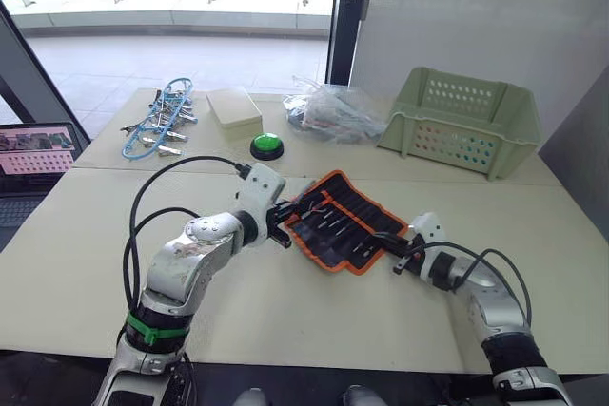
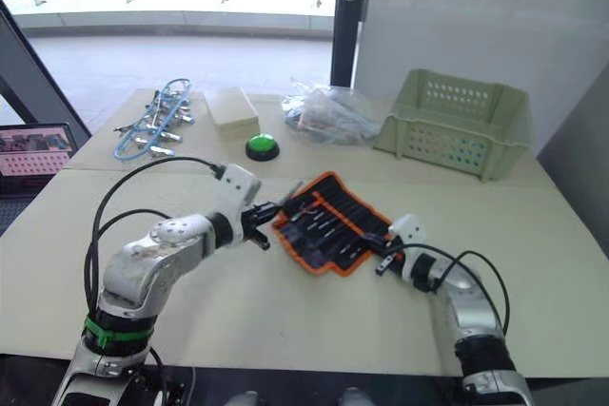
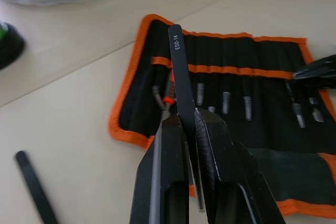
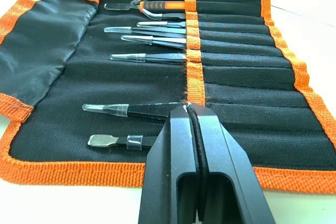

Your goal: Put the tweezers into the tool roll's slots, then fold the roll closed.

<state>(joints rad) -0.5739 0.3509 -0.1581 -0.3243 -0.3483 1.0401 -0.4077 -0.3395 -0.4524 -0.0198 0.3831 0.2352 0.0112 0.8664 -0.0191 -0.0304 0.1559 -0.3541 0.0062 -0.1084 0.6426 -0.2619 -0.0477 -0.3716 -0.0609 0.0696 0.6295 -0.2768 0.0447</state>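
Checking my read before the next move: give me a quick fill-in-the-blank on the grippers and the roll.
1. The left gripper is shut on a black ____.
2. The tool roll lies ____ on the table, not folded.
3. The roll's edging is ____.
4. The right gripper has its fingers ____.

Missing words: tweezer; open; orange; shut.

Tweezers' (image 4: 149, 57) handles hidden in slots (image 4: 236, 61)
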